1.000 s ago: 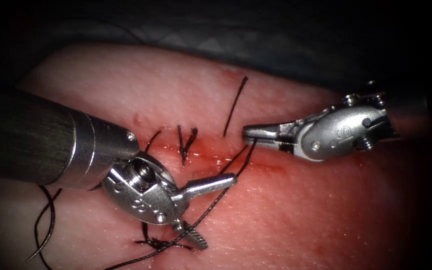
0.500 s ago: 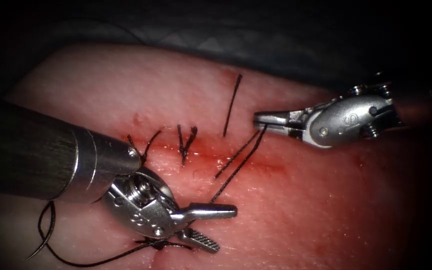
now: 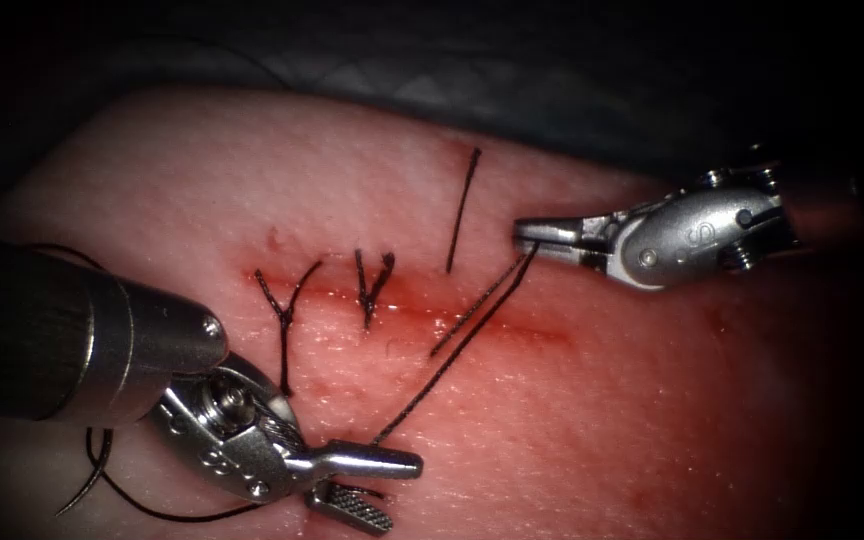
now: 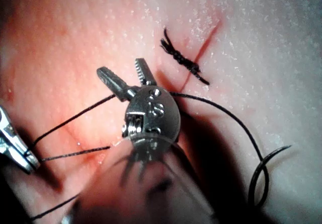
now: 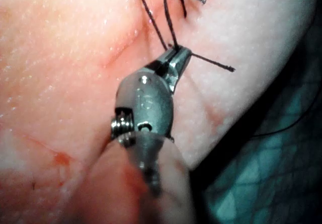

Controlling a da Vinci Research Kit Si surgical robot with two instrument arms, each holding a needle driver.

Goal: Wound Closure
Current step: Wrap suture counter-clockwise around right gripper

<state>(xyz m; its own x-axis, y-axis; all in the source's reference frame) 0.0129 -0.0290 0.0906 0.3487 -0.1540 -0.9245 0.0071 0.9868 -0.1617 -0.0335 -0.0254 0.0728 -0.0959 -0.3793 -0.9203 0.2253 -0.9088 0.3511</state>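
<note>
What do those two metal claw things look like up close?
Each is a shiny silver tool on a thin shaft. The left tool has a dark shaft, a bright metal collar, a round wrist with screws, and toothed jaws. The right tool has a rounded silver body stamped with an S, and slim jaws.

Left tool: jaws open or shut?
Open. The left tool shows two jaws spread apart in the endoscope view, nothing between them; the thread runs past.

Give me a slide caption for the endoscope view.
Right end effector shut on thread; left end effector open, empty, over tissue.
</note>
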